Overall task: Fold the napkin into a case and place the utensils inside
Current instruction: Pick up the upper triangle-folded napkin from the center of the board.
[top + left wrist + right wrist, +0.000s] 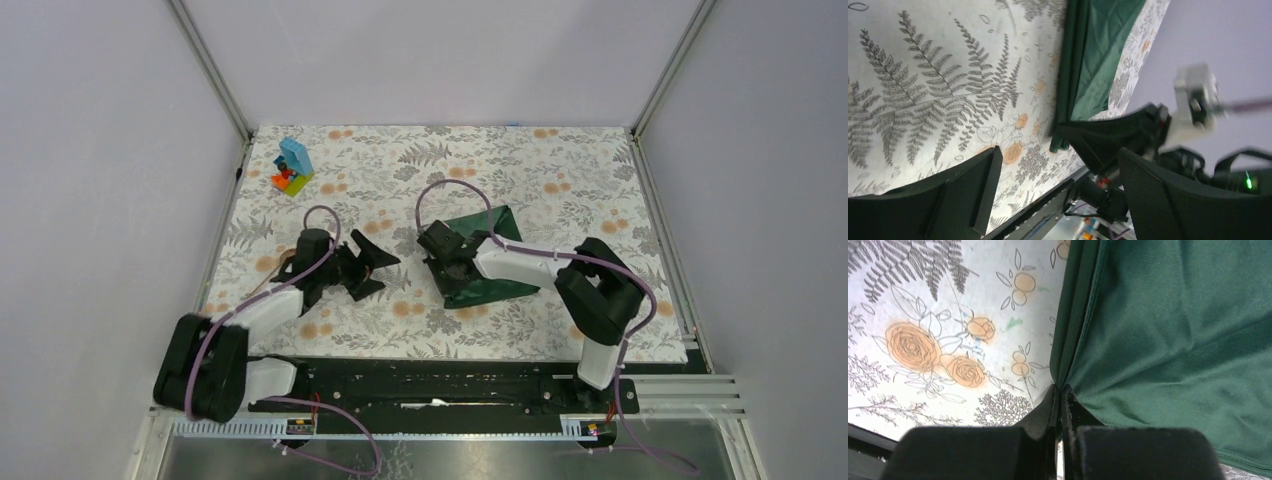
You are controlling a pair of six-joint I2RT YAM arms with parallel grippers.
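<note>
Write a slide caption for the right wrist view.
Right gripper pinched shut on the edge of the green napkin, with the floral table cover to the left.

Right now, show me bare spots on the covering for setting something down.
Free: the far strip between the block stack and the right wall; the patch right of the napkin. Crowded: the middle, where open left fingers face right fingers pinching the napkin's edge.

A stack of colourful toy blocks (292,167) stands near the far left corner of the flowery grey-and-orange table cover (570,170).
</note>
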